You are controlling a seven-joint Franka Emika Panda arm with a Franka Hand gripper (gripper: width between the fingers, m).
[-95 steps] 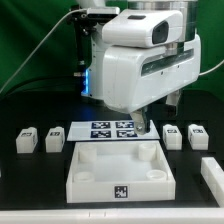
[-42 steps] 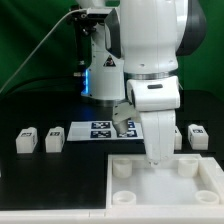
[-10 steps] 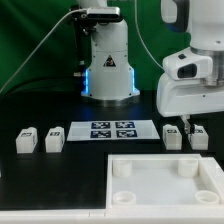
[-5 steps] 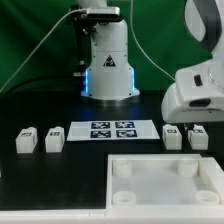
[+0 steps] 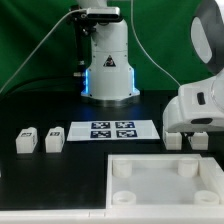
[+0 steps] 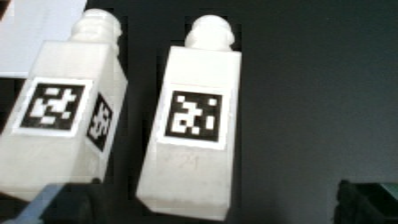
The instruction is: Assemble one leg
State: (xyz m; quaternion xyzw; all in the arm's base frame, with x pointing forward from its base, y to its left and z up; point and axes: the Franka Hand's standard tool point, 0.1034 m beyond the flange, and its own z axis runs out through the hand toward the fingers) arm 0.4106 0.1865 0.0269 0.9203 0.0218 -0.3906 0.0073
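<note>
Two white legs with square tags lie side by side in the wrist view: one leg point(image 6: 199, 118) sits between my open gripper's point(image 6: 214, 203) dark fingertips point(image 6: 370, 200), the other leg point(image 6: 68, 108) lies just outside them. In the exterior view my arm's hand point(image 5: 200, 105) hangs low over the right pair of legs point(image 5: 175, 141) and partly hides them. Two more legs point(image 5: 27, 140) point(image 5: 54, 139) lie at the exterior view's left. The large white tray-like piece point(image 5: 165, 185) lies in front.
The marker board point(image 5: 112, 129) lies flat in the middle, behind the tray-like piece. The robot's base point(image 5: 108, 70) stands behind it. A green backdrop closes the far side.
The arm's hand has moved toward the exterior view's right and come down over the right pair of legs. The legs and the tray-like piece have not moved in the last second.
</note>
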